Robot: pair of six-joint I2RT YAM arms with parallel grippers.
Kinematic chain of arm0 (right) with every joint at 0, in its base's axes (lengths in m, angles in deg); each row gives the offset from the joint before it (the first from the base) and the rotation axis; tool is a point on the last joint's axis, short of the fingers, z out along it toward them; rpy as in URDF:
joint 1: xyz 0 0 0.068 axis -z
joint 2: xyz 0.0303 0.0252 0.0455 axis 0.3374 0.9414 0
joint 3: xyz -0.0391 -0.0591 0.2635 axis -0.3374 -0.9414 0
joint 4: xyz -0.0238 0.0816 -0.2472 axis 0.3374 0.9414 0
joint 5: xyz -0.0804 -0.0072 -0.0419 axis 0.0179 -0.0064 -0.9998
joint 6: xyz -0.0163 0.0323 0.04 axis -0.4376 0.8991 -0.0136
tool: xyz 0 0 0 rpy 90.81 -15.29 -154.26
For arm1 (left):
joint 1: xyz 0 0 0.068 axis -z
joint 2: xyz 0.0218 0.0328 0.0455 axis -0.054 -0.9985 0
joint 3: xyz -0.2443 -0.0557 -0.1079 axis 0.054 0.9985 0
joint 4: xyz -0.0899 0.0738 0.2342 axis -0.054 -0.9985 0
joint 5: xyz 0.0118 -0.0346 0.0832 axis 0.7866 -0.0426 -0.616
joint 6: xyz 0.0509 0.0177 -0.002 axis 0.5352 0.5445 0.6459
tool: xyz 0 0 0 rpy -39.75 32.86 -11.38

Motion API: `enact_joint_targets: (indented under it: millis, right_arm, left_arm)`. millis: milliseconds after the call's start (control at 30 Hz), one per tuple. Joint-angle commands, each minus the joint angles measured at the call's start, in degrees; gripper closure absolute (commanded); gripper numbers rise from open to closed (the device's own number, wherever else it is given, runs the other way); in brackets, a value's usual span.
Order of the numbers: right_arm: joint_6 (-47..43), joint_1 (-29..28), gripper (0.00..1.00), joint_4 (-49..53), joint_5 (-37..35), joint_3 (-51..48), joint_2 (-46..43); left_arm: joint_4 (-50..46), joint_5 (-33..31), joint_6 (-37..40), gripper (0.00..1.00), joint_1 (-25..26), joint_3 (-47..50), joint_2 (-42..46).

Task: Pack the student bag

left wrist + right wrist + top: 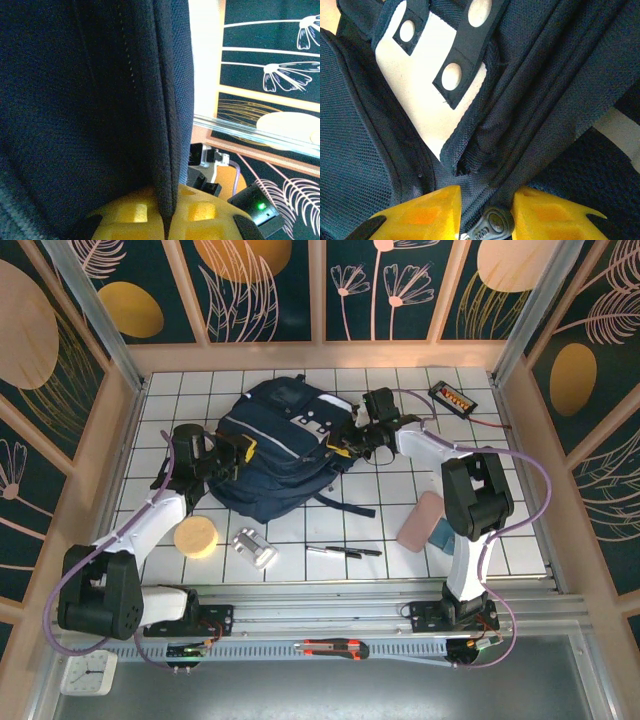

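The student bag [280, 445], a large dark navy backpack with a grey-white patch [427, 95], lies on the white gridded table left of centre. At the bag's left edge my left gripper [235, 452] is shut, and its yellow fingers [200, 215] pinch a fold of navy fabric [167, 150]. My right gripper [345, 445] is at the bag's right edge. Its yellow fingers [545, 215] stand apart, and a dark zipper pull [492, 225] and bunched navy fabric lie in the gap between them.
In front of the bag lie a round yellow sponge [196, 537], a silver metal object [254, 548] and dark pens [345, 552]. A pink case [420, 521] rests by the right arm. A black device [452, 397] sits at the back right. Wooden walls surround the table.
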Motion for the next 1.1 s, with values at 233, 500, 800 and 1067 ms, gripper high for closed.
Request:
enact_joint_targets:
  millis: [233, 500, 800, 1067]
  right_arm:
    - [0.6, -0.7, 0.73, 1.5, 1.2, -1.2, -2.0]
    - [1.6, -1.2, 0.82, 0.9, 0.6, -2.2, -3.2]
    - [0.5, -1.4, 0.82, 3.9, -1.1, -1.6, -4.6]
    - [0.2, -1.4, 0.78, 4.3, -1.6, -2.2, -5.5]
  left_arm:
    - [4.2, -2.4, 0.5, 1.00, -0.3, -0.8, 3.4]
    - [3.4, -2.2, 1.3, 1.00, -0.3, -0.7, 3.7]
    - [2.4, -2.7, 2.2, 1.00, -0.3, -0.8, 4.2]
    - [2.6, -2.6, 2.2, 1.00, -0.3, -0.5, 4.3]
